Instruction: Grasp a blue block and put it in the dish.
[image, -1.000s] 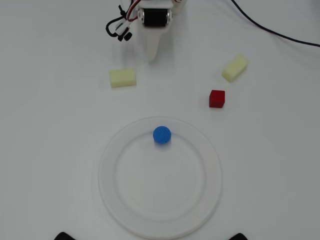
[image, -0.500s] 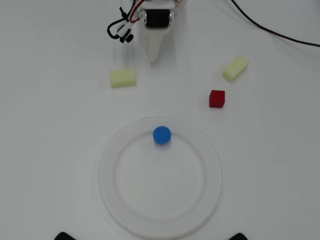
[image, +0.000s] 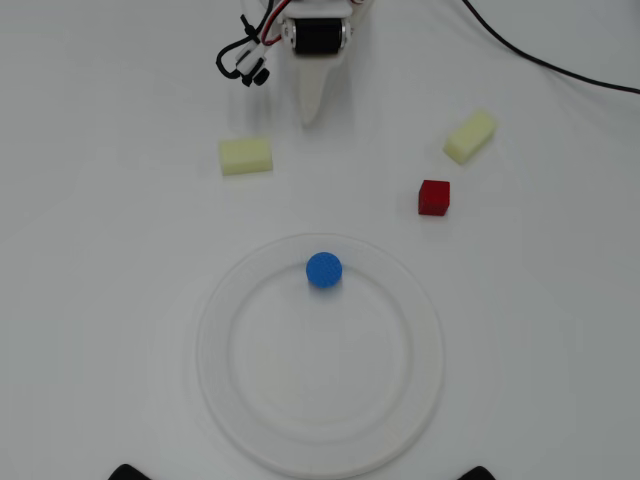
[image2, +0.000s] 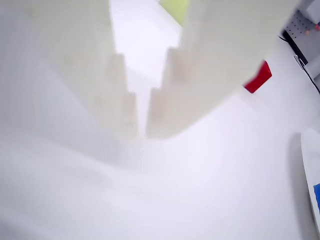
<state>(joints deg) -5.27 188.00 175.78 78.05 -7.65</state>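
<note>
The blue block (image: 323, 270), a small blue cylinder, stands inside the dish (image: 212, 355), a large white plate, near its far rim. My gripper (image: 313, 113) is at the top of the overhead view, well away from the dish, shut and empty, tip pointing toward the plate. In the wrist view the two white fingers (image2: 117, 95) fill the upper frame with only a thin slit between them at the gripper's tip (image2: 141, 131). The dish's edge (image2: 311, 165) and a sliver of the blue block (image2: 317, 196) show at the right edge.
A red cube (image: 434, 197) lies right of the gripper, also in the wrist view (image2: 258, 78). One pale yellow block (image: 246, 155) lies left of the gripper, another (image: 470, 135) at right. A black cable (image: 540, 55) crosses the top right.
</note>
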